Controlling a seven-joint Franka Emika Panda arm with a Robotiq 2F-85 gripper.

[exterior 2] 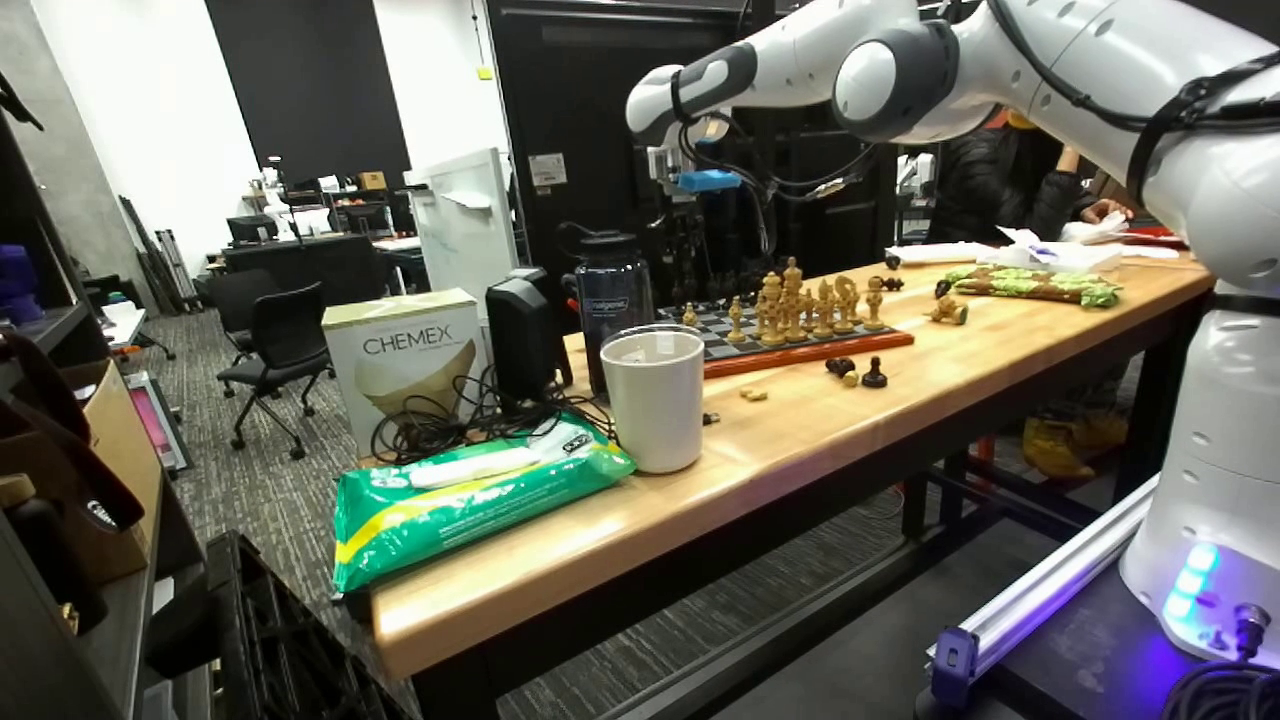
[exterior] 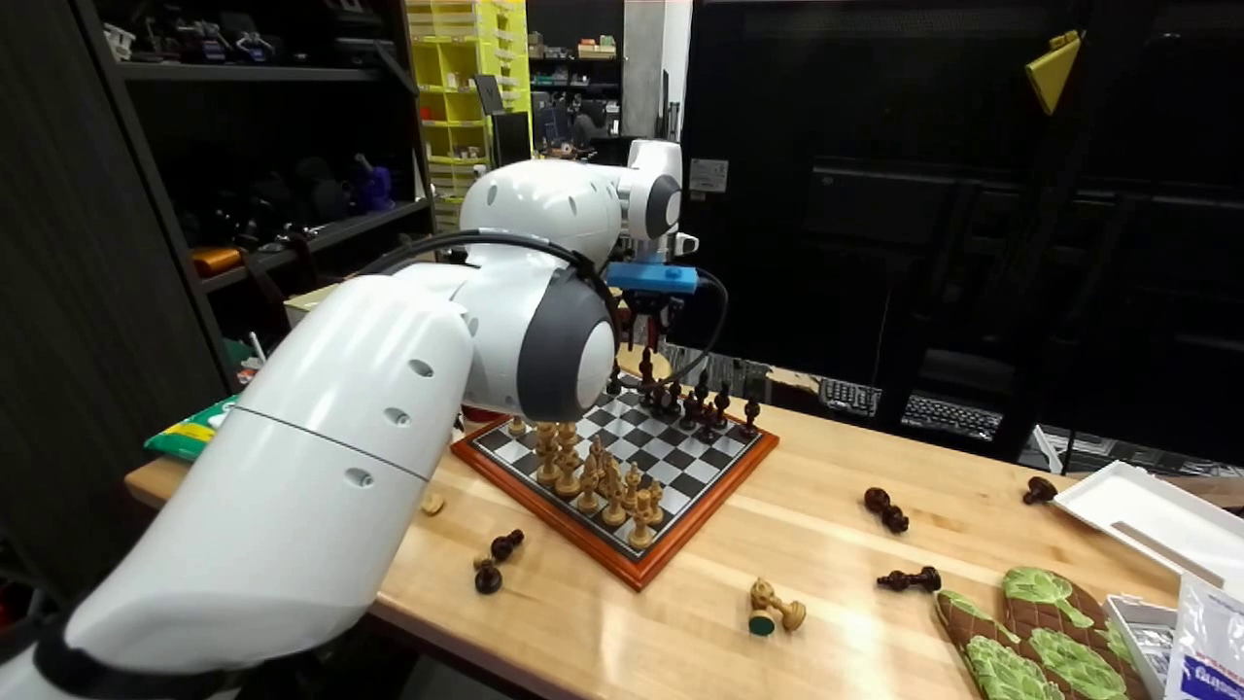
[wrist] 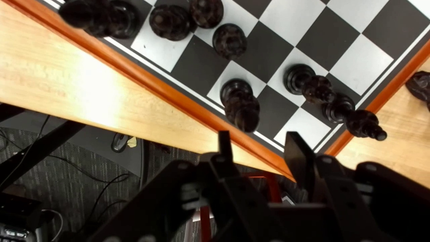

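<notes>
Wrist view: my claw (wrist: 259, 139), jaws apart, above one corner of the chessboard (wrist: 292, 20), near a dark chess piece (wrist: 240, 105).

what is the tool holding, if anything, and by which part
Nothing is held: the tool stands open, with a dark chess piece near it but not between its jaws.

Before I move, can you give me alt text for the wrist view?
The open, empty gripper hangs above the edge of a checkered chessboard, a dark chess piece standing just beyond its gap. More dark pieces stand to both sides; past the board lie bare wooden table and, lower, carpeted floor.
</notes>
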